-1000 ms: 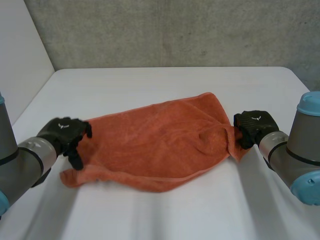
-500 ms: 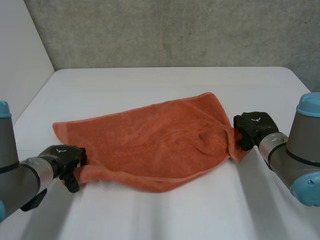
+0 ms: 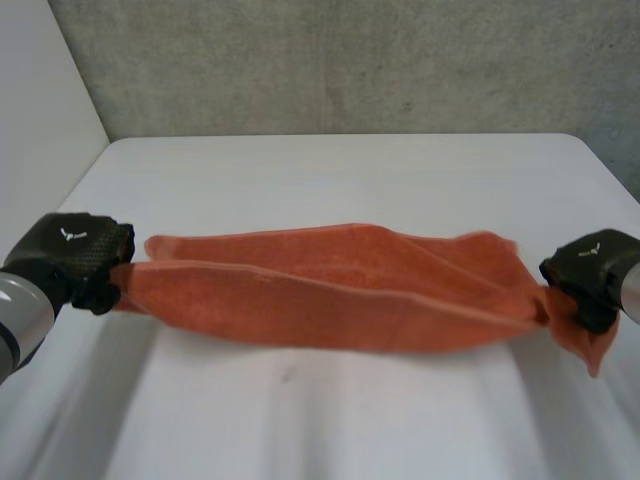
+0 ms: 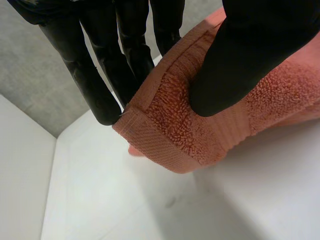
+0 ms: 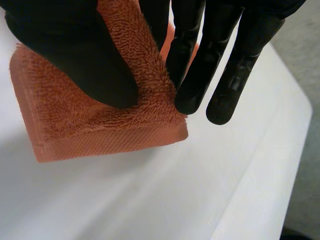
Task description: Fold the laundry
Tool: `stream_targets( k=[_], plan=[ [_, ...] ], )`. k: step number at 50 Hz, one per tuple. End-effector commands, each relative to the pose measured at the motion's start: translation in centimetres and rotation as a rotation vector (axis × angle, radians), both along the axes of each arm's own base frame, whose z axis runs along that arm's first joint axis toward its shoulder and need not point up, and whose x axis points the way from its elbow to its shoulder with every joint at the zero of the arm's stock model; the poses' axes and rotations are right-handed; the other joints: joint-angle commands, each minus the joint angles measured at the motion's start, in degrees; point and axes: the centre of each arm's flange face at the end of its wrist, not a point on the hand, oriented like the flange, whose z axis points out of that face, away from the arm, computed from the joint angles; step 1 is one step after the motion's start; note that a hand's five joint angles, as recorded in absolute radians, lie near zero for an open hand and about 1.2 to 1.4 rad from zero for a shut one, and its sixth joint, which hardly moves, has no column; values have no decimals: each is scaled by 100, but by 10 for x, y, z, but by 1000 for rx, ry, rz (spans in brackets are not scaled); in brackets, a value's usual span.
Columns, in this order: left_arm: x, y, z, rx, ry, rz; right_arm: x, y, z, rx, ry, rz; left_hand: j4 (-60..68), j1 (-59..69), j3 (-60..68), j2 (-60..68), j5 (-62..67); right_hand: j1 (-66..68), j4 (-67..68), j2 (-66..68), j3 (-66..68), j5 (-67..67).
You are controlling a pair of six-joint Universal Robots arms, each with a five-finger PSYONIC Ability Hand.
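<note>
One orange terry towel (image 3: pixel 330 290) spans the white counter (image 3: pixel 330 180) as a long, creased band, taut from near the left edge to near the right edge. At its left end, the left hand (image 3: pixel 75 255) pinches a hemmed corner between thumb (image 4: pixel 240 60) and fingers (image 4: pixel 95 85). The right hand (image 3: pixel 595 270) grips the other end likewise, a hemmed corner sticking out past its fingers (image 5: pixel 200 65).

Towel (image 3: pixel 330 300) now taut and narrow
</note>
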Motion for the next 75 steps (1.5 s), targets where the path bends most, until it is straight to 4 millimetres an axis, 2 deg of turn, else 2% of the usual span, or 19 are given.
stream_targets(
  k=[1,7,13,14,18,22,25,29,36,39,43,44,48,51,55,62,64,69,75],
  plan=[
    [9,3,-35,110,-76,-8,-3,20,-24,111,88,53,1157,1414,1191,1151,1485,2564,1168,1251,1192,1333],
    [8,-17,-65,165,-114,-16,-3,23,-49,191,151,105,1157,1414,1191,1151,1485,2564,1168,1251,1192,1333],
    [-2,-60,-51,12,-145,-40,3,-13,-41,72,128,81,1157,1414,1191,1151,1485,2564,1168,1251,1192,1333],
    [-5,-69,-42,-39,-141,-40,12,-49,0,-150,19,25,1157,1414,1191,1151,1485,2564,1168,1251,1192,1333],
    [-23,-104,18,-311,-93,-47,29,-85,81,-491,-262,-39,1157,1414,1191,1151,1485,2564,1168,1251,1192,1333],
    [-37,-128,130,-772,44,-5,29,-95,155,-801,-523,-52,1157,1414,1191,1151,1485,2564,1168,1251,1192,1333],
    [-35,-130,173,-960,192,19,26,-81,195,-977,-608,-25,1157,1414,1191,1151,1485,2564,1168,1251,1192,1333],
    [-25,-120,200,-1043,327,37,24,-70,193,-967,-606,-21,1157,1414,1191,1151,1485,2564,1168,1251,1192,1333],
    [-15,-128,144,-858,331,68,27,-67,142,-760,-559,-24,1157,1414,1191,1151,1485,2564,1168,1251,1192,1333],
    [-10,-125,87,-698,290,87,30,-66,121,-675,-541,-9,1157,1414,1191,1151,1485,2564,1168,1251,1192,1333],
    [-9,-113,29,-534,255,77,35,-79,45,-433,-473,-16,1157,1414,1191,1151,1485,2564,1168,1251,1192,1333],
    [-9,-113,28,-534,255,76,35,-79,45,-432,-473,-16,1157,1414,1191,1151,1485,2564,1168,1251,1192,1333],
    [-9,-104,-53,-308,205,60,36,-83,-16,-268,-400,-30,1157,1414,1191,1151,1485,2564,1168,1251,1192,1333],
    [-9,-99,-69,-255,195,61,36,-85,-50,-181,-368,-48,1157,1414,1191,1151,1485,2564,1168,1251,1192,1333],
    [-6,-95,-78,-221,187,71,33,-88,-71,-125,-357,-69,1157,1414,1191,1151,1485,2564,1168,1251,1192,1333],
    [-4,-90,-66,-236,189,72,18,-95,-62,-151,-357,-114,1157,1414,1191,1151,1485,2337,940,1023,965,1105],
    [-3,-85,-57,-243,193,71,16,-92,-58,-140,-355,-121,1157,1414,1191,1151,1485,-380,-1777,-1694,-1752,-1612],
    [-5,-77,-47,-237,201,62,12,-85,-55,-103,-354,-143,1157,1414,1191,1151,1485,-3661,-5057,-4974,-5033,-4892],
    [-6,-69,-38,-248,205,52,-7,-79,-39,-130,-364,-181,1157,1414,1191,1151,1485,-3839,-5236,-5153,-5211,-5071]
  ],
)
